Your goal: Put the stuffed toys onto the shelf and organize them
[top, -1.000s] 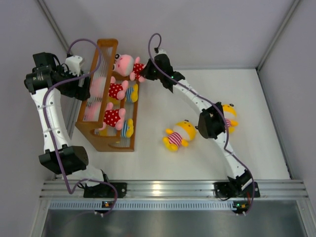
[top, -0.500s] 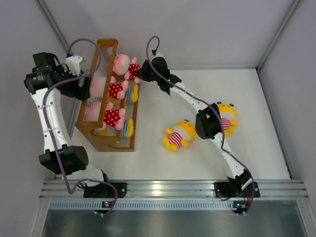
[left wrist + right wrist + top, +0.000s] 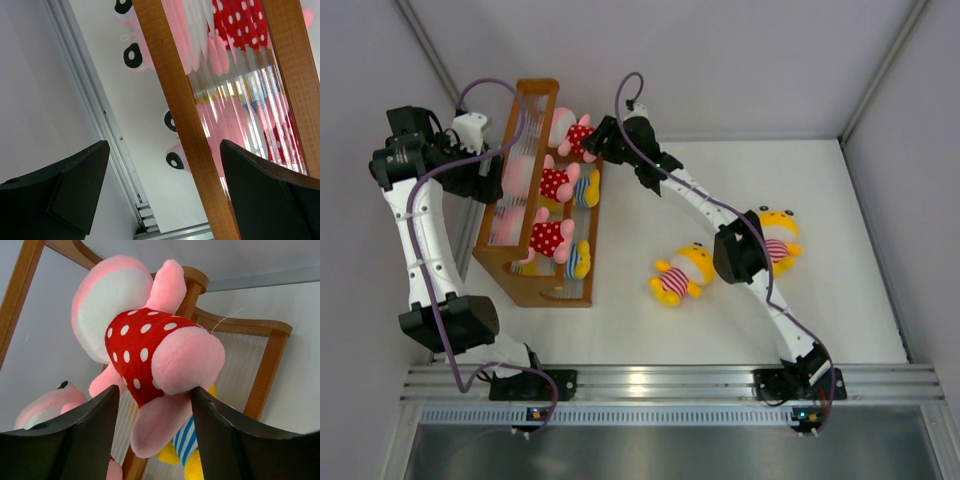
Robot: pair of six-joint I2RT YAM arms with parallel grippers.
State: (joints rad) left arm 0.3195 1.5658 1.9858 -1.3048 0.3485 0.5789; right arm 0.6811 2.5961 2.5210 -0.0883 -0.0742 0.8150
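Across white tabletop (image 3: 840, 190), between pale walls: brown stepped shelf (image 3: 542, 92) at the left, long side running away from the arm bases. Already carrying stuffed toys (image 3: 552, 184), with two pink-headed ones in red dotted outfits and blue-striped yellow ones (image 3: 584, 188) just beside them on the lower step. Well apart on the bare table, two more yellow-headed toys (image 3: 685, 272), one near the right arm's elbow, the other partly hidden behind it.

Judged as the release step: pink toy (image 3: 150, 345) set at the shelf's far end, head toward the back rail, legs toward the table. To do it well: widen fully before moving, then back straight out along the legs, with no lifting and no sideways sweep. Otherwise, risk of snagging a soft foot on a finger edge and dragging the doll off its step. Worth checking for a settled, untilted seat before leaving.

Right gripper (image 3: 155, 392) partly spread, straddling the toy's bottom and legs. Clear gap between one finger (image 3: 95, 420) and the red outfit; other finger at the pink foot — touching or just beside, cannot tell. Not pinching, by the look. Left gripper (image 3: 162, 150) spread wide behind the shelf, wooden rail in view between its fingers, nothing held.
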